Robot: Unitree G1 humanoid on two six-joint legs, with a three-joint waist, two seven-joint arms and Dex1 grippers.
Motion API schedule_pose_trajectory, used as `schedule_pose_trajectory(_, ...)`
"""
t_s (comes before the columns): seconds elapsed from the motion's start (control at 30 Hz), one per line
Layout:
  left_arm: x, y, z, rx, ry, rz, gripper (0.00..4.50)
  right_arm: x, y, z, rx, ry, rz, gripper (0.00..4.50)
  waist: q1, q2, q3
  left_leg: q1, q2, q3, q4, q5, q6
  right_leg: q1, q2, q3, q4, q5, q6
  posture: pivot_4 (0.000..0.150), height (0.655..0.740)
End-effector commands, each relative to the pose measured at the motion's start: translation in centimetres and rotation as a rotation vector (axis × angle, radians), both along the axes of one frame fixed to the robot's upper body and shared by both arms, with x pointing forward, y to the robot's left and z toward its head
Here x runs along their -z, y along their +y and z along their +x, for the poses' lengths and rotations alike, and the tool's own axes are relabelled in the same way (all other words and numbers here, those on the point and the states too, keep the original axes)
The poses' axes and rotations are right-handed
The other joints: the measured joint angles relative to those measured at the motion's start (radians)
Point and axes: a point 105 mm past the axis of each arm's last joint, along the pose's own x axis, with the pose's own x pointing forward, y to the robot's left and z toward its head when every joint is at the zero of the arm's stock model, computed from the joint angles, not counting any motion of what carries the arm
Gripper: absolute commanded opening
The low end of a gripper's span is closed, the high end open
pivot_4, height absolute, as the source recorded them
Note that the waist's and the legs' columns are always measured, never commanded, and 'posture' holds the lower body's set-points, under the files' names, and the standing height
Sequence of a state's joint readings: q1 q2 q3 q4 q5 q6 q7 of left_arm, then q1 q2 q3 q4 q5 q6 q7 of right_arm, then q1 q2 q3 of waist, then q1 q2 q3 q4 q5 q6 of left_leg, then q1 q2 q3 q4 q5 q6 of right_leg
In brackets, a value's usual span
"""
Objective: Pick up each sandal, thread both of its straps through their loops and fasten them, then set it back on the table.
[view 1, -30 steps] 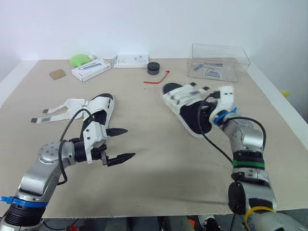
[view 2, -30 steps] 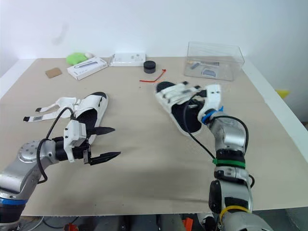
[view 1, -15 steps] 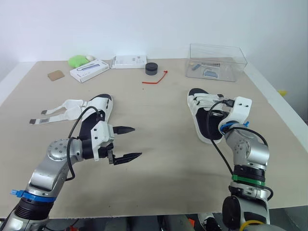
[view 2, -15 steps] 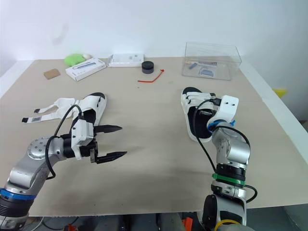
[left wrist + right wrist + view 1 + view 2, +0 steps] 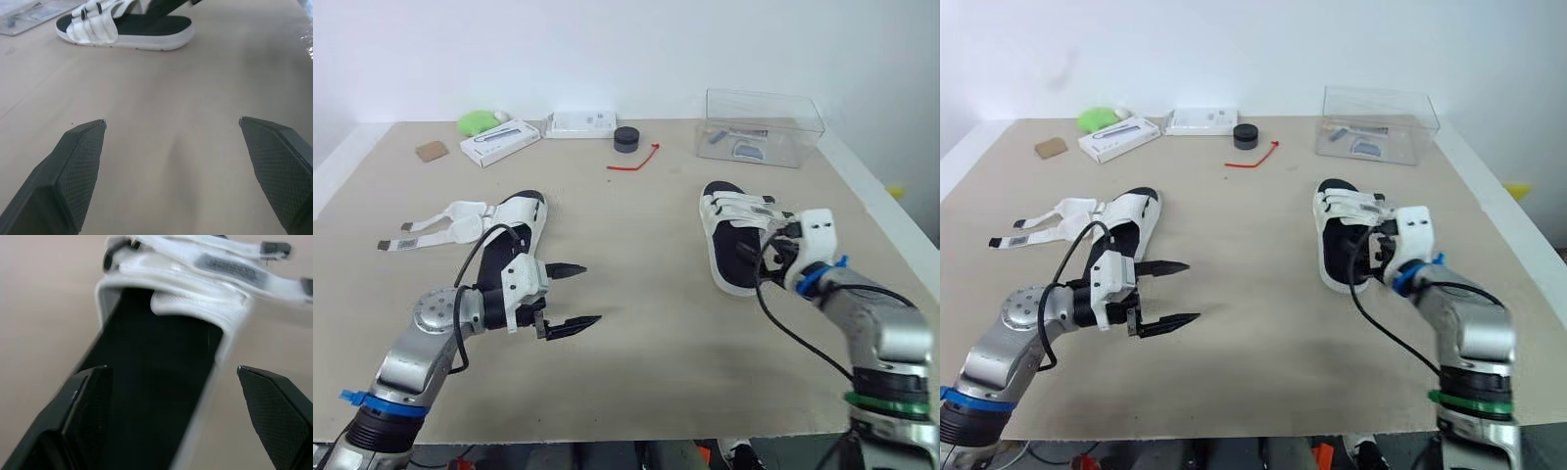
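Two white sandals lie on the table [image 5: 656, 333]. The right sandal [image 5: 734, 240] rests flat, right of centre, with its straps [image 5: 736, 208] across the far end, seemingly fastened. The right pincer [image 5: 171, 367] hangs over its near heel end, fingers spread wide, gripping nothing. The left sandal [image 5: 509, 230] lies at the left, its loose straps [image 5: 435, 223] splayed leftward. The left pincer [image 5: 592, 292], wide open and empty, hovers just beside it.
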State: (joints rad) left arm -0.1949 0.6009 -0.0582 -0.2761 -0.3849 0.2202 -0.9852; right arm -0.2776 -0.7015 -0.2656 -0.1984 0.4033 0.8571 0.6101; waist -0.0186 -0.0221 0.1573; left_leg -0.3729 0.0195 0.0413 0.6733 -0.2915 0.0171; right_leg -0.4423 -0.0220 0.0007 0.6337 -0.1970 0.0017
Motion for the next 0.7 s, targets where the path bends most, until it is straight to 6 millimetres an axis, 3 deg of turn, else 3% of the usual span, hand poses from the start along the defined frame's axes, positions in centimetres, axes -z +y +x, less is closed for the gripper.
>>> schedule_pose_trajectory(0.03, -0.3, 0.7, 1.1, -0.158, 0.01, -0.012, 4.5, -5.7, 3.0, -1.7, -0.289, -0.146, 0.093, 4.48, -0.007, -0.002, 0.001, 0.001, 0.0, 0.0, 0.0, -0.001, 0.001, 0.001, 0.0, 0.001, 0.0, -0.001, 0.002, 0.15, 0.74)
schedule_pose_trajectory(0.1, -0.6, 0.5, 1.9, -0.243, 0.044, -0.076, 4.5, -9.0, 5.4, -1.8, -0.419, -0.236, 0.281, 4.48, -0.017, -0.005, 0.003, 0.0, 0.002, 0.004, 0.0, -0.001, 0.001, 0.002, 0.004, 0.004, -0.001, -0.001, 0.006, 0.15, 0.74)
schedule_pose_trajectory(0.13, -0.9, 0.5, 2.5, -0.3, 0.054, -0.113, 4.5, -9.7, 7.0, -2.1, -0.505, -0.258, 0.304, 4.48, -0.021, -0.006, 0.003, 0.0, 0.002, 0.004, 0.0, -0.001, 0.001, 0.002, 0.005, 0.006, -0.001, 0.0, 0.006, 0.15, 0.74)
schedule_pose_trajectory(0.23, -1.0, 0.9, 3.8, -0.48, 0.057, -0.159, 4.5, -8.4, 11.8, -2.9, -0.769, -0.251, 0.251, 4.48, -0.019, -0.013, 0.003, 0.005, 0.004, 0.001, 0.001, 0.002, 0.001, 0.006, 0.009, 0.006, 0.0, 0.002, 0.005, 0.15, 0.74)
schedule_pose_trajectory(0.37, -0.6, 1.5, 4.5, -0.639, 0.072, -0.171, 4.5, -5.5, 15.8, -3.3, -1.027, -0.249, 0.174, 4.48, -0.014, -0.014, 0.002, 0.007, 0.009, 0.0, 0.001, 0.003, -0.001, 0.003, 0.013, 0.005, 0.0, 0.004, 0.0, 0.15, 0.74)
schedule_pose_trajectory(0.43, -0.2, 2.8, 5.2, -0.785, 0.095, -0.173, 4.5, -3.6, 16.8, -3.1, -1.144, -0.231, 0.109, 4.48, -0.01, -0.014, 0.002, 0.005, 0.009, 0.001, 0.001, 0.004, -0.003, 0.001, 0.013, 0.006, 0.001, 0.005, -0.002, 0.15, 0.74)
schedule_pose_trajectory(0.5, -0.7, 3.8, 5.4, -0.883, 0.066, -0.182, 4.5, -3.0, 17.4, -2.1, -1.188, -0.253, 0.069, 4.48, -0.009, -0.014, 0.002, 0.005, 0.008, 0.001, 0.001, 0.004, -0.003, 0.001, 0.011, 0.006, 0.0, 0.009, -0.007, 0.15, 0.74)
schedule_pose_trajectory(0.6, -1.5, 5.4, 5.1, -1.038, 0.009, -0.19, 4.5, -4.1, 18.3, 0.3, -1.153, -0.334, 0.062, 4.48, -0.01, -0.015, 0.003, 0.005, 0.008, 0.003, 0.002, 0.004, -0.004, 0.001, 0.011, 0.007, 0.0, 0.011, -0.008, 0.15, 0.74)
schedule_pose_trajectory(0.7, -1.5, 6.1, 4.6, -1.119, 0.016, -0.197, 4.5, -4.4, 18.7, 1.2, -1.149, -0.349, 0.047, 4.48, -0.003, -0.015, 0.003, 0.005, 0.008, 0.003, 0.001, 0.005, -0.005, 0.001, 0.01, 0.007, 0.0, 0.012, -0.008, 0.15, 0.74)
